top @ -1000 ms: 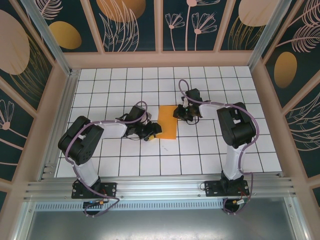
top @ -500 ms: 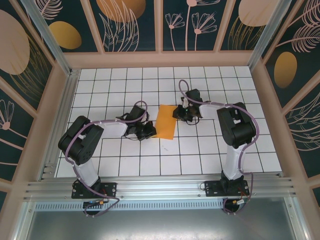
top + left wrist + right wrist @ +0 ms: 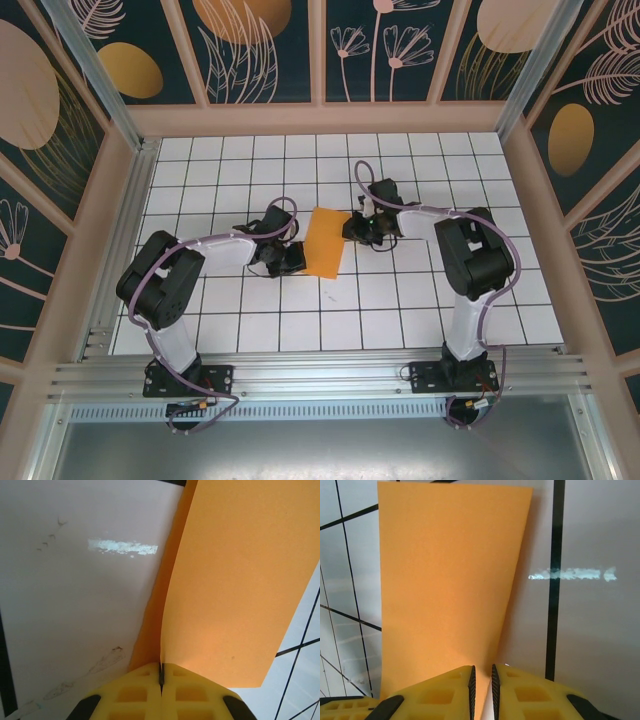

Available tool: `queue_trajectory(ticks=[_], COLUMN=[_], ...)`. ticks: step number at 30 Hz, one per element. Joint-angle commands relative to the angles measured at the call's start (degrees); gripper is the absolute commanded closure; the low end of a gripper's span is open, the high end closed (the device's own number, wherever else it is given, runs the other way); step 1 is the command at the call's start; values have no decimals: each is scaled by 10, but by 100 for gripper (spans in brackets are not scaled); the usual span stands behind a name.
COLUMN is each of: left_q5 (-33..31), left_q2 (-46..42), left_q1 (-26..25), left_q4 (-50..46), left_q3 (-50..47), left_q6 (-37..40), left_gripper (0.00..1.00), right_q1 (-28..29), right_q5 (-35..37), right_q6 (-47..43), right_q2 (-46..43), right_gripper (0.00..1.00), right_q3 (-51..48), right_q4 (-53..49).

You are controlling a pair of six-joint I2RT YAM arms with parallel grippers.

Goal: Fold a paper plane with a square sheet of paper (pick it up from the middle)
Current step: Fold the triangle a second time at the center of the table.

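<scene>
Progress looks early: you have the square sheet of paper [image 3: 323,243] at the middle of the desk [image 3: 400,300], left end effector [image 3: 161,672] clamped on one edge, right end effector [image 3: 481,675] part open at the opposite. No dart shape shows; I judge the folds are yet to do.

Bright even light, soft shadows, glare streaks

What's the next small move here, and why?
Probably carry the left gripper up and over toward the right gripper to start the centre fold: both are at opposite edges of the square sheet of paper, which is not yet folded.
</scene>
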Motion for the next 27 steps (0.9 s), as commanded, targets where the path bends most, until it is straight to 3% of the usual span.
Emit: queue_trajectory(ticks=[1, 9, 21, 27], left_q5=[-5, -1, 24, 80], left_q2=[8, 12, 9, 0], left_q1=[0, 0, -1, 0], left_q4=[-26, -16, 9, 101], left_q3=[11, 11, 31, 18], left_q6=[14, 6, -7, -45], left_gripper=[100, 100, 100, 74], right_q1=[1, -2, 1, 1], right_q5=[-25, -26, -3, 12], right_q6=[-10, -6, -10, -9], right_q2=[13, -18, 56, 63], right_gripper=[80, 84, 84, 84], right_q3=[18, 0, 39, 38], right_q4=[7, 34, -14, -24])
